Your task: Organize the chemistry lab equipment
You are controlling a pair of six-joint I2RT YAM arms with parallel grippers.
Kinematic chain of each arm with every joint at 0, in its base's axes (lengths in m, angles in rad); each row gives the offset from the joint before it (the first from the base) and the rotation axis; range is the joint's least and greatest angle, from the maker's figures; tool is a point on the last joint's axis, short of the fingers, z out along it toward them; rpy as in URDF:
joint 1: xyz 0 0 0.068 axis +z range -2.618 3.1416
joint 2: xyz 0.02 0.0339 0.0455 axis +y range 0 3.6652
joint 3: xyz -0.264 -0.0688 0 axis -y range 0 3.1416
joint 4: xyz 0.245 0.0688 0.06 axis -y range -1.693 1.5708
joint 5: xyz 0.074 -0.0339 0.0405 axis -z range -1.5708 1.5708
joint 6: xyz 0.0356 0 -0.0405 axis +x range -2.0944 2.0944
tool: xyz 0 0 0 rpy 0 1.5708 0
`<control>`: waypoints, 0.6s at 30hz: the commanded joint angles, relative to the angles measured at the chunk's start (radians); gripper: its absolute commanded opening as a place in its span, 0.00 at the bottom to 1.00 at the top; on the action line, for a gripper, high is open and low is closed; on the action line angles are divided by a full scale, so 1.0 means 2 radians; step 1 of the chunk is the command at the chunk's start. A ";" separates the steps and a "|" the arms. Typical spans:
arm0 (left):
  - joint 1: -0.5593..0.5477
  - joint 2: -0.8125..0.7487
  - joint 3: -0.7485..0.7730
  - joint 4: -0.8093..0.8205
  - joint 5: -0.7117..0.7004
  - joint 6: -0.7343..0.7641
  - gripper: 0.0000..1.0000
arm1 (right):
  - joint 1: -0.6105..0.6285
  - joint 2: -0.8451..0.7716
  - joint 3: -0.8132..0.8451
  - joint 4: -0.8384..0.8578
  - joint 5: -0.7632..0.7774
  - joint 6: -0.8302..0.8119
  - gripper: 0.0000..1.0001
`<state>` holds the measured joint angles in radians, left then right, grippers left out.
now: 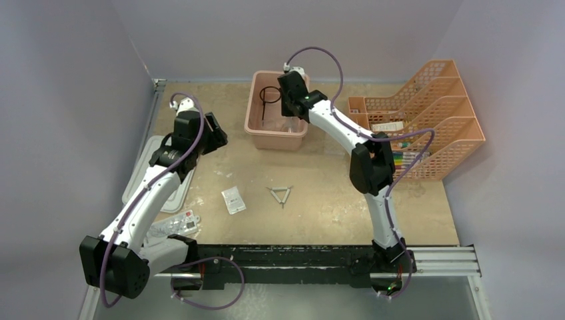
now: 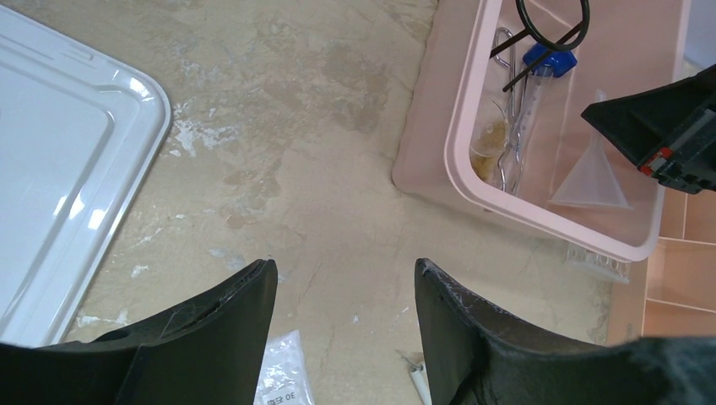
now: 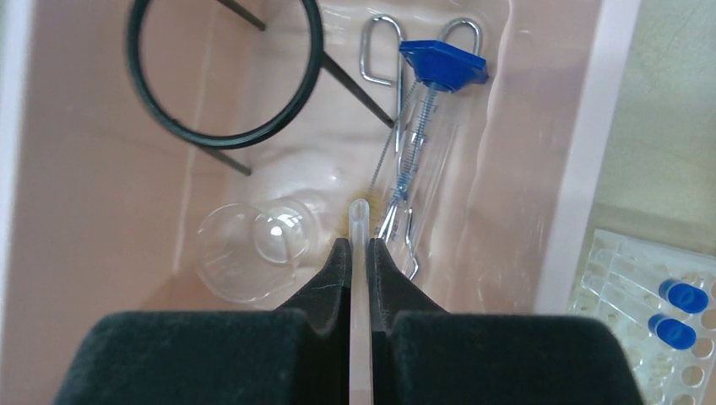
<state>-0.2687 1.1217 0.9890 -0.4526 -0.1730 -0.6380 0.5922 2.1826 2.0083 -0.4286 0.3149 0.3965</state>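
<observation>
Hovering above the pink tub [image 1: 276,141], the right gripper [image 3: 359,245] is clamped on the stem of one clear funnel [image 3: 358,211]. Stowed inside the tub are one black wire ring [image 3: 224,142], one pair of tongs [image 3: 397,93], one blue-capped tube [image 3: 443,63] and one glass dish [image 3: 245,249]. Left in front of the tub are one wire triangle [image 1: 280,195], one white packet [image 1: 233,199] and one clear packet [image 1: 180,225]. The left gripper [image 2: 344,266] is held spread and empty beside the tub.

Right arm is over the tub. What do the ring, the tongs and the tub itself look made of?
Ring: black, matte, thin, likely coated metal wire. Tongs: bare metal, shiny silver. Tub: pink plastic, smooth and glossy, light reflecting off its floor. The funnel in the shut right pincer is translucent; glass or plastic, unclear.
</observation>
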 commanded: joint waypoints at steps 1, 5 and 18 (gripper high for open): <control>0.003 0.005 0.021 0.008 -0.008 0.011 0.60 | -0.004 0.035 0.037 -0.034 0.026 0.023 0.00; 0.003 0.011 0.022 0.008 -0.006 0.014 0.60 | -0.004 0.052 0.043 -0.035 0.035 0.022 0.01; 0.003 0.024 0.026 0.000 0.005 0.017 0.61 | -0.005 0.029 0.087 -0.053 0.018 0.004 0.35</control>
<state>-0.2684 1.1690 0.9928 -0.4599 -0.1711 -0.6231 0.5831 2.3230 2.1189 -0.5213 0.3481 0.4229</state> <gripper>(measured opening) 0.610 0.312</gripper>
